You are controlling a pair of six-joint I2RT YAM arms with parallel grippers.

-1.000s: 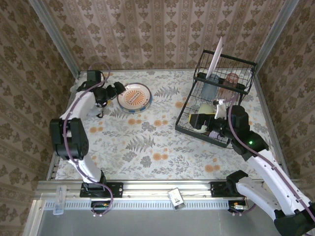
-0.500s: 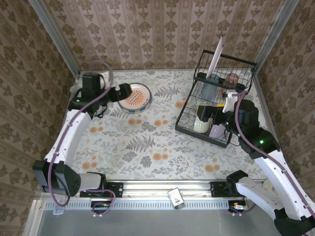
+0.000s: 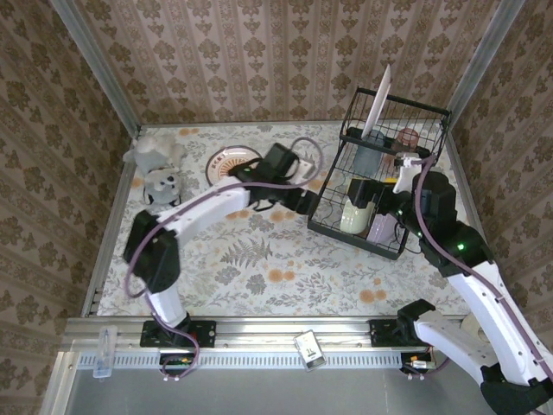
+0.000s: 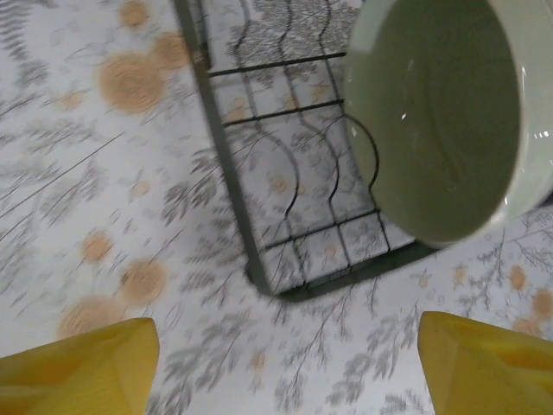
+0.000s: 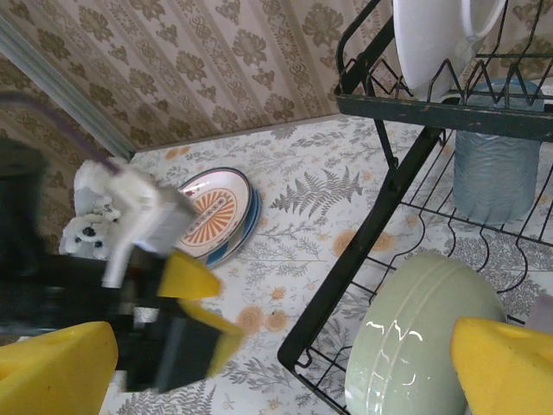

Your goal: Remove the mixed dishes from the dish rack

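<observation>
1. A grey plush toy [image 3: 158, 179] sits at the table's far left, and stacked plates [image 3: 226, 161] lie flat near it.
2. The left gripper [image 4: 285, 372] hovers by the dish rack's [image 5: 373, 226] near-left corner, fingers spread wide and empty.
3. The pale green bowl [image 4: 441, 112] stands on edge in the lower tier, with the lavender bowl [image 3: 380, 229] beside it.
4. The right gripper [image 5: 285, 372] hangs above the green bowl, spread and empty.

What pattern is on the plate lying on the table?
Orange sunburst on white, bluish rim; the plate shows best in the right wrist view.
</observation>
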